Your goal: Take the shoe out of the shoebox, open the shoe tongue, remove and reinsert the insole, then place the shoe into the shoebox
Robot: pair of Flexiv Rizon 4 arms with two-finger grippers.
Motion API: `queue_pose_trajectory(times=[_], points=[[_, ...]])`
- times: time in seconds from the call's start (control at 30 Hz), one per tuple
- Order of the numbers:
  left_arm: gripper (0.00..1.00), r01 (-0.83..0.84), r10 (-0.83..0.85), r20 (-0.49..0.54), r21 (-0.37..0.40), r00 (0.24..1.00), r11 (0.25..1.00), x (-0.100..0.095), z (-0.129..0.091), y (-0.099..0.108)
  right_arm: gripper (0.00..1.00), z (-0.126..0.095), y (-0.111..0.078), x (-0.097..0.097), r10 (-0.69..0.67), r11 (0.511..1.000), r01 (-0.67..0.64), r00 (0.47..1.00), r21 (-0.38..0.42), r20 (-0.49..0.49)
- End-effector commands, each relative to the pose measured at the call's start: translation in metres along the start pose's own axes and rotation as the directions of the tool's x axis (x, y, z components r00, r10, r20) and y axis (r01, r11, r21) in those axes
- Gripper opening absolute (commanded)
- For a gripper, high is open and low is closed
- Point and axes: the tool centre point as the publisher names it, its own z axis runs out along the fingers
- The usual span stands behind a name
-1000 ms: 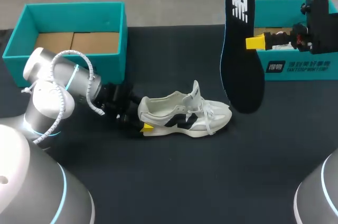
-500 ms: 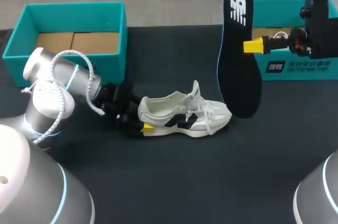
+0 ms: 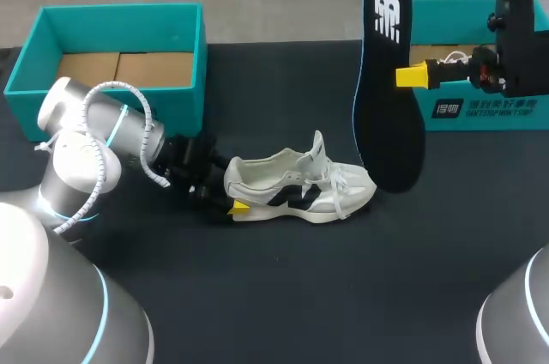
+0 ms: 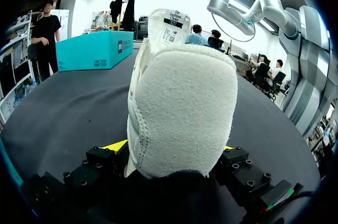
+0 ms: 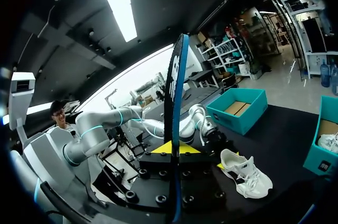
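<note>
Black bench with two teal boxes at the back corners. Shoe sits on its sole mid-bench, outside both boxes, toe toward my right and heel toward my left arm. Left jaws are clamped on the heel from both sides, low at the bench, I'd say to pin the shoe so it can't slide when something is pushed in. Tongue stands up and the opening is clear. Right jaws are closed on the insole, gripped mid-length and held upright in the air, wide end down well above the toe. It doesn't touch the shoe. Looks like it's out and lined up for reinsertion. Left box shows only a cardboard floor. Right box is partly hidden by my right arm. The right wrist view shows something white inside, maybe a second shoe.
</note>
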Motion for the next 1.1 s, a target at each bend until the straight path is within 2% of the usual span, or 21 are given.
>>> queue_pose_trajectory(times=[0.03, 0.17, 0.2, 0.3, 0.33, 0.37, 0.7, 1.1], points=[[0.00, 0.001, -0.001, -0.002, -0.001, 1.000, 1.000, -0.002, 0.003, 0.002, 0.00, 0.001, -0.001, 0.000, 0.001, 1.000, -0.001, 1.000, 0.000, 0.003], [0.00, 0.001, -0.001, -0.002, -0.001, 1.000, 1.000, -0.002, 0.003, 0.002, 0.00, 0.001, -0.001, 0.000, 0.001, 1.000, -0.001, 1.000, 0.000, 0.003], [0.03, 0.001, -0.001, -0.002, -0.001, 1.000, 1.000, -0.002, 0.003, 0.002, 0.00, 0.001, -0.001, 0.000, 0.001, 1.000, -0.001, 1.000, 0.000, 0.003], [0.54, 0.001, -0.001, -0.002, -0.001, 1.000, 1.000, -0.002, 0.003, 0.002, 0.00, 0.001, -0.001, 0.000, 0.001, 1.000, -0.001, 1.000, 0.000, 0.003], [0.87, 0.000, 0.000, -0.003, -0.004, 1.000, 1.000, -0.002, 0.003, 0.002, 0.00, 0.001, -0.001, 0.000, 0.001, 1.000, -0.001, 1.000, 0.000, 0.003], [1.00, -0.001, 0.001, -0.007, -0.006, 1.000, 1.000, -0.002, 0.003, 0.002, 0.00, 0.001, -0.001, 0.000, 0.001, 1.000, -0.001, 1.000, 0.000, 0.003], [1.00, -0.009, 0.008, -0.026, -0.022, 1.000, 1.000, 0.001, -0.003, 0.000, 0.00, 0.001, -0.001, 0.000, 0.001, 1.000, -0.001, 1.000, 0.000, 0.003], [1.00, -0.014, 0.015, 0.002, -0.143, 1.000, 0.990, 0.006, -0.019, -0.011, 0.00, 0.001, -0.001, 0.000, 0.001, 1.000, -0.001, 1.000, 0.000, 0.003]])
